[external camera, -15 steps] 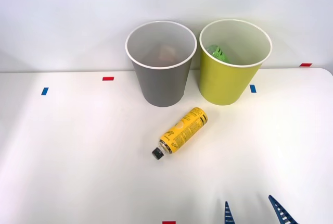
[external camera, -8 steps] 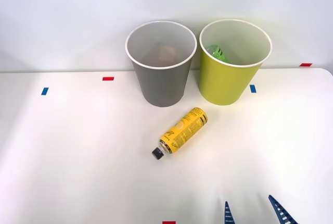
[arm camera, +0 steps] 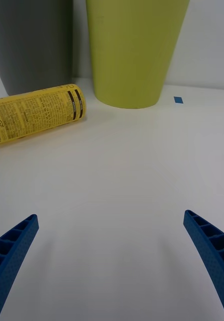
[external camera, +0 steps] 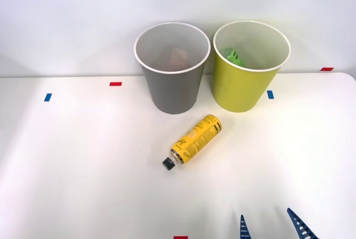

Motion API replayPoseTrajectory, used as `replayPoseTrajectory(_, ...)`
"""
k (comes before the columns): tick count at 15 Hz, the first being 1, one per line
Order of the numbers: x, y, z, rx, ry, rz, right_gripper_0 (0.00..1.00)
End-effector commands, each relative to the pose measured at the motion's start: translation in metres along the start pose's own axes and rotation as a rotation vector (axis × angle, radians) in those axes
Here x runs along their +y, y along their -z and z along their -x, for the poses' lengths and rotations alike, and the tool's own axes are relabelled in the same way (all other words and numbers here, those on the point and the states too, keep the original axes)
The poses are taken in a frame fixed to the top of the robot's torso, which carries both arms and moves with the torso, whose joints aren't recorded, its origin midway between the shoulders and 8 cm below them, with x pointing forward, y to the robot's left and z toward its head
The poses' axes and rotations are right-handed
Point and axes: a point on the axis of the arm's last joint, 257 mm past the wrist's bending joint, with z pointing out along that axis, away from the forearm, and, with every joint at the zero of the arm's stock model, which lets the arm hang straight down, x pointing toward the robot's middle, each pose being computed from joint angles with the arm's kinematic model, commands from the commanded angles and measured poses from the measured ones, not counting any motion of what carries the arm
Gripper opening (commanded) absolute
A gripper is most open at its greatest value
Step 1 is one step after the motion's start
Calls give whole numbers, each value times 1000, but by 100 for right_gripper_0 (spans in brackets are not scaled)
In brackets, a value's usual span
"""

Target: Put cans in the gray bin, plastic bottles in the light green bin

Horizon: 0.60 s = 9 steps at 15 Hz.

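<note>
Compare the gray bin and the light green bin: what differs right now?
Colour: the gray bin is gray outside, the light green bin yellow-green. Position: the gray bin stands to the robot's left of the light green bin. Contents: a green item shows inside the light green bin; the gray bin holds something pale and faint that I can't identify. Shared: both upright, round, tapered, white-rimmed, similar in size.

white table (external camera: 72,167) | blue tape marks (external camera: 48,97) | red tape marks (external camera: 115,84) | pale wall (external camera: 67,16)

The yellow bottle (arm camera: 37,114) is showing dense black print and dark bands on its label, but none of it is reading clearly enough to make out.
</note>
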Motion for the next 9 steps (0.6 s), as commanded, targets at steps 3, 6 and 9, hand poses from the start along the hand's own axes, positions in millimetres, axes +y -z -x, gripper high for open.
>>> replayPoseTrajectory(3,0,0,0,0,0,0,100)
replayPoseTrajectory(6,0,0,0,0,0,0,100)
replayPoseTrajectory(9,0,0,0,0,0,0,100)
